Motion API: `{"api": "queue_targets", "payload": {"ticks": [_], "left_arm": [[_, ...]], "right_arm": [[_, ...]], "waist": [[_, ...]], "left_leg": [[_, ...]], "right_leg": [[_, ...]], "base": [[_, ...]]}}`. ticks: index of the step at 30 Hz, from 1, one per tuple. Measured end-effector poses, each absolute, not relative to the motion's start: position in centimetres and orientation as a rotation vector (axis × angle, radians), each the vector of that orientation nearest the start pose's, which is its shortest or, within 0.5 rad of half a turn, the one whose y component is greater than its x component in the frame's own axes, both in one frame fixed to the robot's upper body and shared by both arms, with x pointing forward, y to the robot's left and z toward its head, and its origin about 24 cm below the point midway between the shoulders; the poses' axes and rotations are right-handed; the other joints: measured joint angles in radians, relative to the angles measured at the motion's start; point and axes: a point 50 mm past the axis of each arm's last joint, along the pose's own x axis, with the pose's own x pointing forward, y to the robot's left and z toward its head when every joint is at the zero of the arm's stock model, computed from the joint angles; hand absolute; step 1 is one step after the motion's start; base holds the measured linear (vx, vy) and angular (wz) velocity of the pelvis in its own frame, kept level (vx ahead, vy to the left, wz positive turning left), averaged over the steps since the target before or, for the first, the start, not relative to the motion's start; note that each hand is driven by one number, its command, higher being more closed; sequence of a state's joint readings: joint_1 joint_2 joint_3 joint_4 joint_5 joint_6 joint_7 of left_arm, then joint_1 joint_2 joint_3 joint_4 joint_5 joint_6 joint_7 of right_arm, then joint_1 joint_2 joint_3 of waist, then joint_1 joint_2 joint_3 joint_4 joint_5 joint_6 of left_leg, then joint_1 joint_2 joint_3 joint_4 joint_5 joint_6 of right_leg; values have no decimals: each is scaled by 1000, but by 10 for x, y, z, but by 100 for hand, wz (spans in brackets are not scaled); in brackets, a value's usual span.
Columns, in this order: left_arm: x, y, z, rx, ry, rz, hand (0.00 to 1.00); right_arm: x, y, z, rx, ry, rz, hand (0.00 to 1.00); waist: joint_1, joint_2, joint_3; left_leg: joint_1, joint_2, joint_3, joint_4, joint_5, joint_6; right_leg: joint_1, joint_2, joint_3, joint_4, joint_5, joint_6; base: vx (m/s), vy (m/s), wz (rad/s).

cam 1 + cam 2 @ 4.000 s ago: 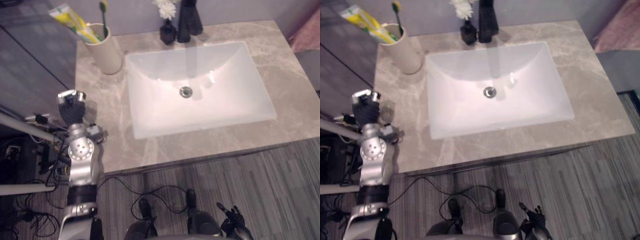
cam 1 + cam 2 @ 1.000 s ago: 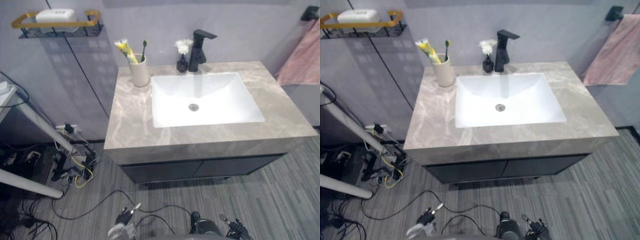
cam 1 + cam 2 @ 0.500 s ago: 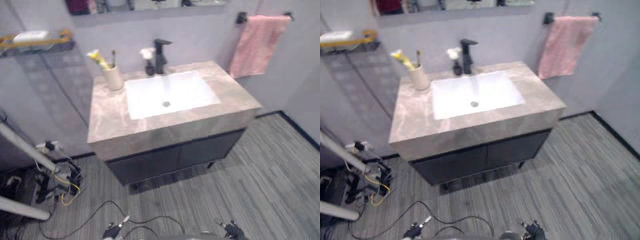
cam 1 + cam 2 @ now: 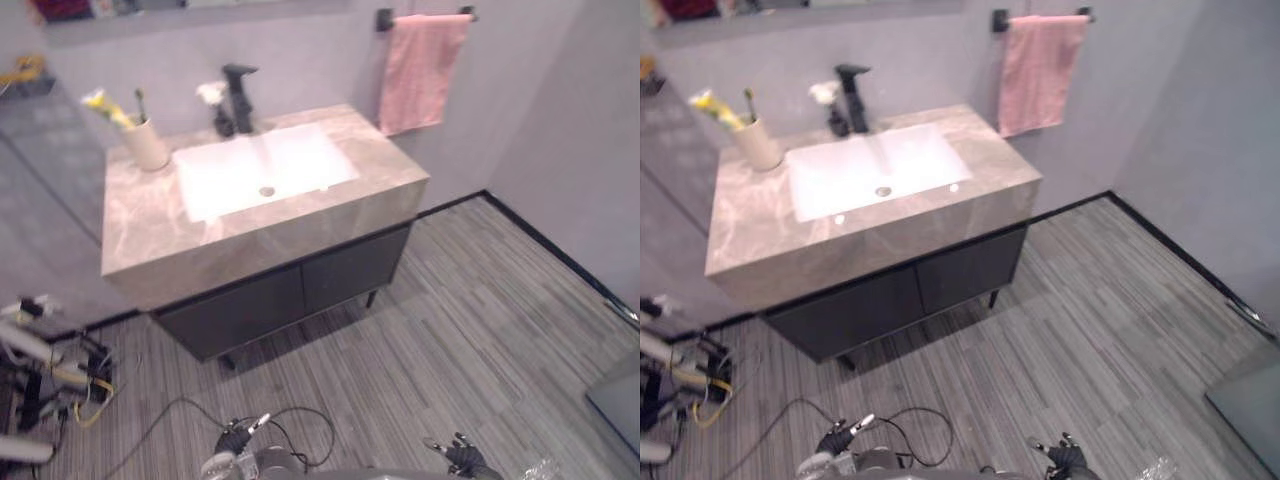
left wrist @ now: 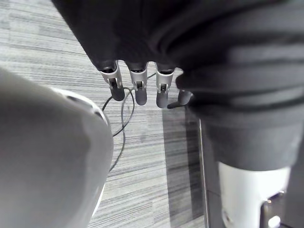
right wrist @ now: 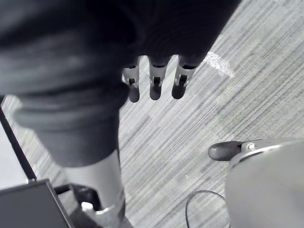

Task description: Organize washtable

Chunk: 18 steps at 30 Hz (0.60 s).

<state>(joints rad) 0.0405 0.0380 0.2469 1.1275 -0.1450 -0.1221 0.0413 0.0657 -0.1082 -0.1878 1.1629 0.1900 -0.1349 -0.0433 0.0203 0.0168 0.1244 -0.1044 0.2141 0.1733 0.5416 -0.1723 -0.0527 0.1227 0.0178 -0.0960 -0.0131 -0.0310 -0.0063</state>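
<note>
Washtable [image 4: 140, 232] far from L robot hand [image 4: 232, 440], R robot hand [image 4: 462, 460]; both slack.

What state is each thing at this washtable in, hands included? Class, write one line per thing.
cup: upright at the counter's back left, holding toothpaste tube and toothbrush.
vase: upright beside the faucet, flower in it.
basin: empty.
towel: hanging from the wall bar.
cabinet doors: shut.
left hand: open, holding nothing.
right hand: open, holding nothing.
</note>
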Motion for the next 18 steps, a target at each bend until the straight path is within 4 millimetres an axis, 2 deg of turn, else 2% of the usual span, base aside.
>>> {"api": "queue_targets", "payload": {"ticks": [1, 2, 4, 5, 7, 8, 9, 10, 12, 15, 18], "left_arm": [[97, 192, -162, -201, 1029, 383, 0], [94, 191, -163, -205, 1036, 385, 0], [91, 190, -164, -209, 1043, 387, 0], [87, 188, -165, -220, 1054, 394, 0], [88, 193, -164, -230, 1045, 420, 0], [85, 196, -165, -220, 1053, 430, 0], [83, 197, -165, -217, 1059, 432, 0], [83, 199, -165, -199, 1061, 423, 0], [89, 196, -164, -155, 1055, 362, 0], [103, 187, -161, -112, 1027, 285, 0], [107, 185, -161, -102, 1027, 269, 0]], "right_arm": [[83, -225, -161, 117, 1055, -416, 0], [76, -225, -162, 117, 1071, -420, 0], [68, -227, -163, 118, 1089, -430, 0], [65, -232, -163, 111, 1096, -440, 0], [63, -230, -163, 128, 1099, -452, 0], [60, -226, -165, 152, 1107, -462, 0], [57, -223, -166, 172, 1112, -473, 0], [54, -219, -167, 195, 1118, -481, 0], [54, -215, -168, 220, 1116, -486, 0], [57, -218, -167, 238, 1097, -502, 0], [78, -215, -162, 240, 1034, -472, 0]], "waist": [[3, 21, 1], [6, 27, -1], [14, 37, -7], [19, 62, -23], [21, 36, -27], [18, 32, -37], [16, 16, -57], [4, -3, -79], [-11, -15, -97], [-9, -20, -101], [-11, -11, -88]], "left_leg": [[13, -49, -123, -21, -10, -15], [35, -72, -189, -60, -22, -30], [83, -94, -289, -152, -66, -40], [130, -90, -338, -245, -116, -33], [141, -113, -304, -259, -111, -12], [140, -126, -280, -265, -112, -8], [139, -132, -260, -280, -110, -1], [139, -154, -251, -311, -96, 15], [142, -185, -243, -365, -71, 29], [136, -203, -201, -406, -62, 42], [139, -194, -112, -401, -59, 46]], "right_leg": [[-33, 0, 66, 22, 1, 2], [-54, 2, 109, 30, 7, 11], [-75, 10, 169, 31, 24, 29], [-93, 30, 210, 30, 44, 45], [-97, 12, 239, 22, 63, 58], [-102, -6, 257, 5, 76, 63], [-115, -20, 272, -3, 79, 69], [-127, -41, 281, -16, 84, 77], [-147, -68, 285, -26, 88, 82], [-194, -82, 305, -24, 89, 83], [-255, -54, 343, 12, 99, 87]], "base": [[-32, 105, -109], [-11, 119, -132], [40, 199, -102], [68, 267, -93], [44, 216, -64], [33, 222, -51], [41, 205, -45], [42, 137, -26], [82, 134, -10], [96, 109, -39], [111, 58, -98]]}}
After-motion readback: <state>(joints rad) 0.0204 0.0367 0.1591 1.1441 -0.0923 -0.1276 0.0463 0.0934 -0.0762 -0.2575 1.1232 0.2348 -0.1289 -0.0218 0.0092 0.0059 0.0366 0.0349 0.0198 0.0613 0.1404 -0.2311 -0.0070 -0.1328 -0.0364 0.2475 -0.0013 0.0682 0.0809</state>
